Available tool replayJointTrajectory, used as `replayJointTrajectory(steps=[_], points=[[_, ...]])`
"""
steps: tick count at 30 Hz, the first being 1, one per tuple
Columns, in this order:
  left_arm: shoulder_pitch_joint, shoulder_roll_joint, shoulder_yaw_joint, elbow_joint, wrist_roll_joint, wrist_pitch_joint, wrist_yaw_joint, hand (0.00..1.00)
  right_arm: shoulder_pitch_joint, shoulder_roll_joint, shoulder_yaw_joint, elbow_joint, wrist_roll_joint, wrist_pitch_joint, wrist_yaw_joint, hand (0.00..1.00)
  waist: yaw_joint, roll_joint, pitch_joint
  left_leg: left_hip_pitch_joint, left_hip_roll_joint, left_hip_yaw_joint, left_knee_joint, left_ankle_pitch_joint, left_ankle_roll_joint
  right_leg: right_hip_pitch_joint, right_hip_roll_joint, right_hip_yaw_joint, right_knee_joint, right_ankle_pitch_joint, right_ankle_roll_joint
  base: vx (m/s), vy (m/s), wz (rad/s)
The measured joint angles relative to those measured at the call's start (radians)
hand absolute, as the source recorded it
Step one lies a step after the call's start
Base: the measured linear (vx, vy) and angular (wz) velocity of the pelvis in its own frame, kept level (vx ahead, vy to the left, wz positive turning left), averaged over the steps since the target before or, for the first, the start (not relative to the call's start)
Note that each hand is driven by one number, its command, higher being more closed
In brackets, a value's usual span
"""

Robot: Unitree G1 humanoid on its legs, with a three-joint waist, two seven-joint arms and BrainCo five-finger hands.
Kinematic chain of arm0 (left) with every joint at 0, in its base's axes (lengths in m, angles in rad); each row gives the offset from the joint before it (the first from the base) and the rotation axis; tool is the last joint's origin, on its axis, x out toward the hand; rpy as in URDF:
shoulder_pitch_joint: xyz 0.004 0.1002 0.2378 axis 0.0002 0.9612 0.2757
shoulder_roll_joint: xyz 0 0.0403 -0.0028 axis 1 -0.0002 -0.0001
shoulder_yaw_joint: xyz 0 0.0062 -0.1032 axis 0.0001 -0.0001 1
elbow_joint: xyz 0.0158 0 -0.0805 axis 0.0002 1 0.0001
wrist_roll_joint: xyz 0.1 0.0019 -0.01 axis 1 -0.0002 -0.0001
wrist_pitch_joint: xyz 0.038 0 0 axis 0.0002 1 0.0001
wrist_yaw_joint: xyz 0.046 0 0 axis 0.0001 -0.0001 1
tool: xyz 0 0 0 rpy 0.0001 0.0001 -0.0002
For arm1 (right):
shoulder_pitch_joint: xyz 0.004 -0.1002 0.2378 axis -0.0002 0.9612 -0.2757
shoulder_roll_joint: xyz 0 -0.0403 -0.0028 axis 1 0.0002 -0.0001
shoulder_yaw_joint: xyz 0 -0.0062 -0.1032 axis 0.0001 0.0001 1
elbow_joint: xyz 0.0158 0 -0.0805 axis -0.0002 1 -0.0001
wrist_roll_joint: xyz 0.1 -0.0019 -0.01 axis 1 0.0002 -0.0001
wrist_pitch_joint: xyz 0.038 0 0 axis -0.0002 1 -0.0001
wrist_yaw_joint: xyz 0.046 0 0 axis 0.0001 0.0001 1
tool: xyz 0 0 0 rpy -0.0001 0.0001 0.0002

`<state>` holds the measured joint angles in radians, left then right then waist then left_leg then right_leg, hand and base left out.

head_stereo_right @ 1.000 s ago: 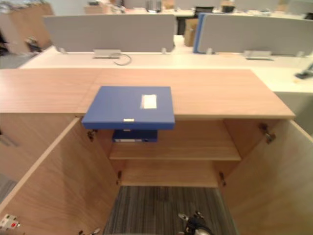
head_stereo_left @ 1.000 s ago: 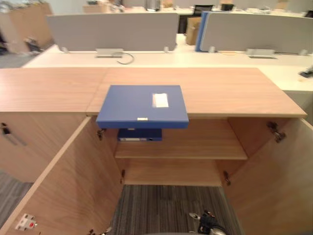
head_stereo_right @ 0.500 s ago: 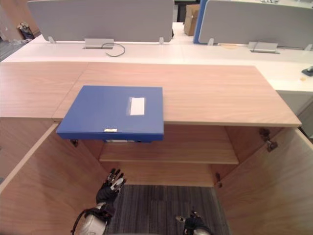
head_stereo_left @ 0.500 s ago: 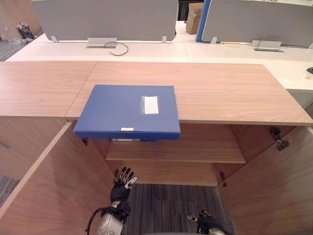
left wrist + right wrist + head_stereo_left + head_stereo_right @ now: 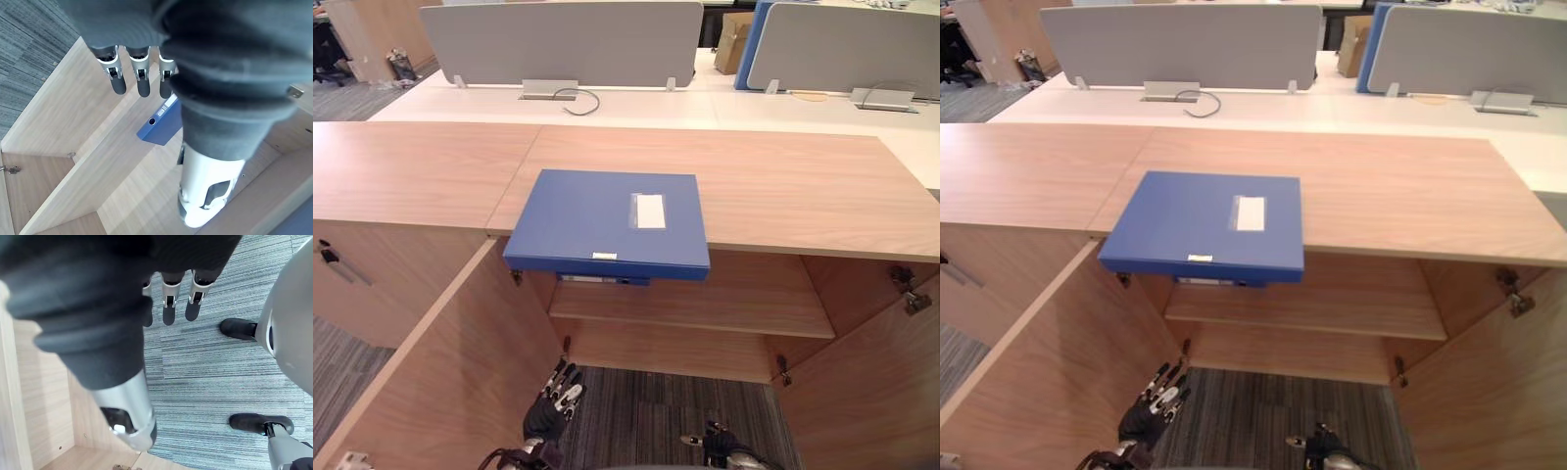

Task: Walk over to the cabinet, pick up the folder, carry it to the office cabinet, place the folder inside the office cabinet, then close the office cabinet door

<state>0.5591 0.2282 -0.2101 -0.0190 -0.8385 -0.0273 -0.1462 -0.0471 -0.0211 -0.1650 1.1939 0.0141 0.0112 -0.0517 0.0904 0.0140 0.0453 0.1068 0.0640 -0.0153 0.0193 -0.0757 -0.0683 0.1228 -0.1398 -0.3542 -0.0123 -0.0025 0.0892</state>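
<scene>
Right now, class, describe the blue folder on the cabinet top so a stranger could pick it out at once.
Find the long wooden cabinet with its doors swung open. On its top, overhanging the front edge, lies a flat blue folder with a white label. Its only look-alike, a second blue folder, sits below on the shelf inside.

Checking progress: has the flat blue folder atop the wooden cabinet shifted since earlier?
No; the flat blue folder still overhangs the front edge of the wooden cabinet top.
</scene>
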Motion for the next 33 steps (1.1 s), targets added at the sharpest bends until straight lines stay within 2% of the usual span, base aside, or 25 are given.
replayJointTrajectory(steps=[3,7,8,9,10,12,14,15,17,20,22,24,27,33], points=[[0.057,0.074,0.050,-0.130,0.077,0.005,-0.012,0.00,0.000,-0.009,-0.003,0.000,-0.001,0.000,0.000,0.00,0.005,0.000,0.000,0.000,-0.001,-0.002,-0.004,0.004,0.001,-0.002,-0.001,0.000,0.002,0.000,0.000,-0.03,0.009,0.01],[0.095,0.083,0.217,-0.292,0.101,-0.001,-0.021,0.00,0.001,-0.030,-0.012,0.015,0.000,-0.005,0.001,0.00,0.011,0.000,0.000,-0.004,-0.004,-0.011,-0.015,0.011,0.003,-0.005,-0.002,-0.002,0.002,0.001,-0.001,-0.01,0.008,0.06],[0.091,0.054,0.298,-0.359,0.101,-0.018,-0.014,0.00,0.003,-0.034,-0.022,0.037,0.000,-0.008,0.001,0.00,0.016,-0.003,0.001,-0.009,-0.004,-0.021,-0.014,0.011,0.003,-0.005,-0.002,-0.004,0.002,0.001,-0.001,0.00,0.005,0.15],[0.089,0.035,0.334,-0.389,0.101,-0.028,-0.006,0.00,0.004,-0.033,-0.040,0.044,0.001,-0.008,0.001,0.00,0.016,-0.004,0.002,-0.013,-0.005,-0.026,-0.012,0.011,0.003,-0.006,-0.002,-0.004,0.001,0.001,-0.001,0.01,0.010,0.20],[0.073,-0.030,0.415,-0.453,0.112,-0.065,0.021,0.00,0.007,-0.034,-0.053,0.060,0.002,-0.010,0.001,0.00,0.019,-0.006,0.004,-0.023,-0.006,-0.034,-0.008,0.011,0.002,-0.010,-0.002,-0.004,0.002,0.001,-0.001,0.01,0.008,0.14],[0.041,-0.107,0.478,-0.509,0.169,-0.112,0.074,0.00,0.019,-0.035,-0.056,0.058,0.004,-0.013,0.001,0.00,0.025,-0.007,0.005,-0.034,-0.006,-0.042,0.003,0.008,0.000,-0.012,-0.001,-0.003,0.002,0.001,-0.001,0.01,0.009,0.15],[-0.030,-0.199,0.522,-0.570,0.271,-0.168,0.158,0.00,0.028,-0.034,-0.078,0.060,0.004,-0.015,0.001,0.00,0.034,-0.009,0.006,-0.038,-0.006,-0.052,0.014,0.005,-0.002,-0.006,-0.001,-0.003,0.003,0.000,-0.001,0.01,0.008,0.18],[-0.068,-0.237,0.525,-0.601,0.330,-0.188,0.199,0.00,0.034,-0.032,-0.077,0.060,0.005,-0.019,0.001,0.00,0.038,-0.009,0.006,-0.038,-0.005,-0.059,0.022,0.001,-0.003,0.002,0.000,-0.002,0.003,0.000,-0.002,-0.01,0.007,0.14],[-0.112,-0.265,0.521,-0.631,0.405,-0.208,0.255,0.00,0.033,-0.026,-0.072,0.059,0.005,-0.029,0.001,0.00,0.038,-0.009,0.006,-0.038,-0.005,-0.064,0.027,0.001,-0.003,0.006,0.000,-0.002,0.003,0.000,-0.002,-0.03,0.005,0.08],[-0.203,-0.267,0.481,-0.691,0.595,-0.221,0.379,0.00,0.023,-0.015,-0.035,0.059,0.004,-0.035,-0.001,0.00,0.038,-0.012,0.008,-0.041,-0.005,-0.066,0.038,0.000,-0.004,0.007,0.000,0.002,0.003,0.000,-0.002,-0.06,0.004,0.00],[-0.260,-0.259,0.427,-0.729,0.771,-0.230,0.472,0.00,0.020,-0.013,0.005,0.058,0.004,-0.040,-0.006,0.00,0.036,-0.013,0.009,-0.043,-0.005,-0.066,0.042,0.000,-0.004,0.006,0.001,0.006,0.004,-0.001,-0.004,-0.08,0.005,-0.02],[-0.285,-0.247,0.393,-0.735,0.908,-0.231,0.521,0.00,0.017,-0.014,0.041,0.058,0.004,-0.046,-0.010,0.00,0.035,-0.013,0.009,-0.047,-0.004,-0.066,0.044,0.000,-0.004,0.003,0.002,0.011,0.004,-0.002,-0.004,-0.06,0.009,-0.02],[-0.302,-0.191,0.344,-0.735,1.080,-0.224,0.542,0.00,0.005,-0.013,0.084,0.060,0.004,-0.047,-0.012,0.00,0.034,-0.013,0.009,-0.052,0.001,-0.058,0.050,0.000,-0.005,-0.005,0.007,0.020,0.006,-0.002,-0.004,-0.04,0.006,-0.06],[-0.360,-0.118,0.233,-0.643,1.301,-0.215,0.511,0.00,-0.009,-0.005,0.128,0.066,-0.004,-0.049,-0.017,0.00,0.032,-0.012,0.008,-0.054,0.012,-0.031,0.049,-0.002,-0.009,-0.031,0.016,0.054,0.018,-0.002,-0.008,-0.01,0.013,-0.15]])
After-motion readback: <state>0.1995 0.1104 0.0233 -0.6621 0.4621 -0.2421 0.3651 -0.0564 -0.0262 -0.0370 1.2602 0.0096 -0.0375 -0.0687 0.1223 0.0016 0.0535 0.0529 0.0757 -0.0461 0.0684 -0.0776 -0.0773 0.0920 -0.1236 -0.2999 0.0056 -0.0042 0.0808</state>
